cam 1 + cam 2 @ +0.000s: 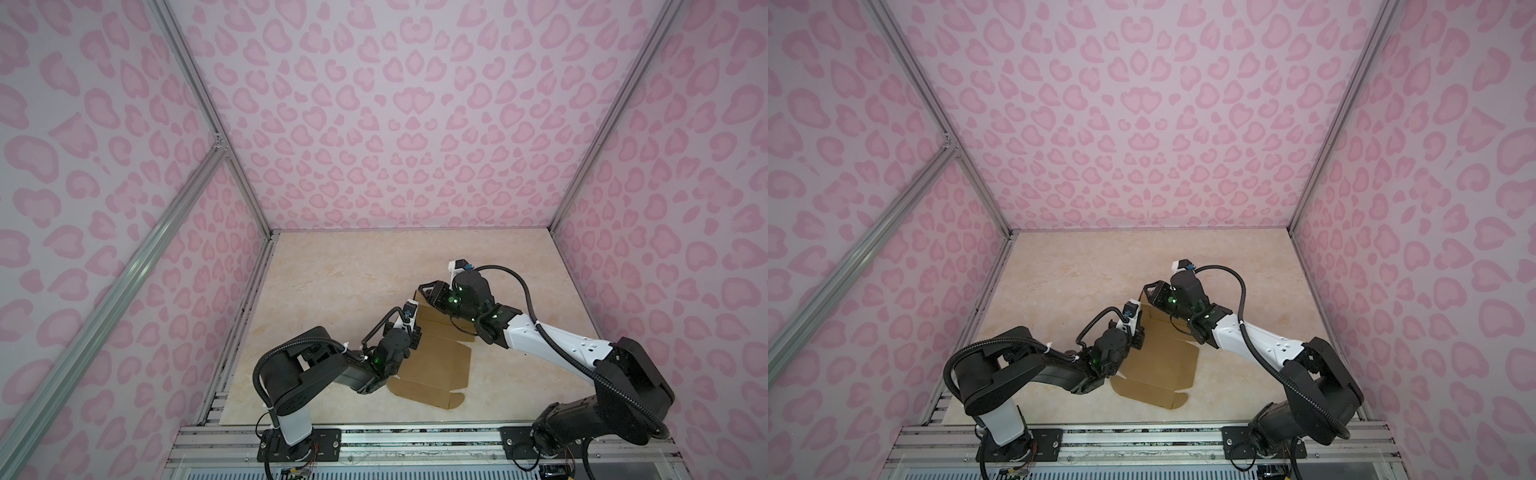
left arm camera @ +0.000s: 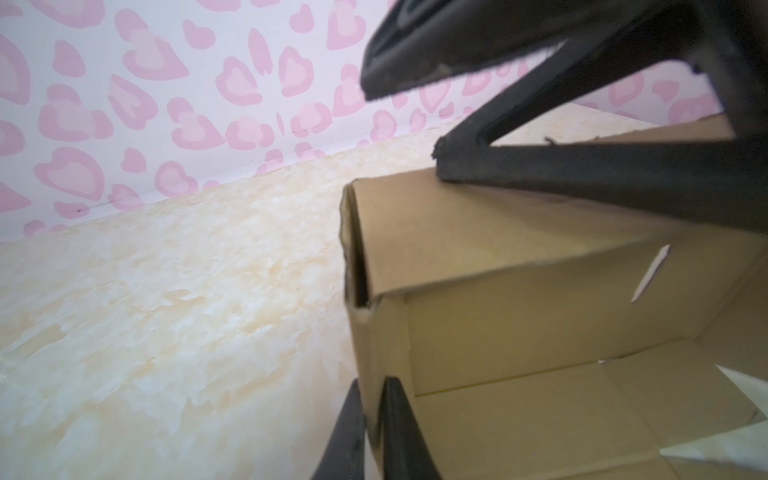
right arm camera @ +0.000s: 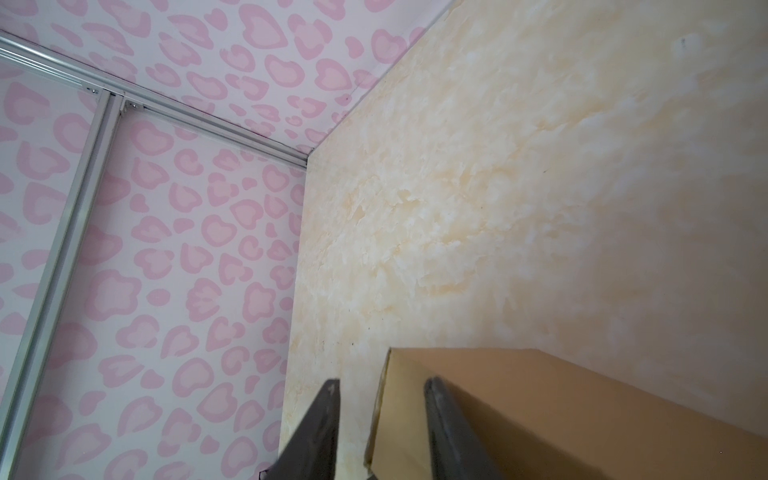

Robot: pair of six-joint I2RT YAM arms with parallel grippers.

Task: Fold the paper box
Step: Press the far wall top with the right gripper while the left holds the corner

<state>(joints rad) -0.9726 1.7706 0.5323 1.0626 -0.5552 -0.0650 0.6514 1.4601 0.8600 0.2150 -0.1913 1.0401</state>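
The paper box [image 1: 440, 365] [image 1: 1163, 370] is brown cardboard, partly folded, lying mid-table with its near panels still flat. At its far end a wall [image 2: 519, 324] stands up with a flap folded over the top. My left gripper [image 1: 415, 338] [image 2: 372, 380] is at the box's left side, its narrow jaws pinching the upright side wall between them. My right gripper [image 1: 426, 295] [image 3: 381, 380] is partly open at the far corner. One of its fingers [image 2: 540, 174] lies on the folded flap [image 3: 561, 407], while the other is raised in the air above it.
The marble-patterned table [image 1: 332, 282] is enclosed by pink heart-patterned walls [image 1: 374, 124] on three sides. An aluminium rail [image 1: 374, 440] carrying both arm bases runs along the front edge. Bare tabletop lies behind and to the left of the box.
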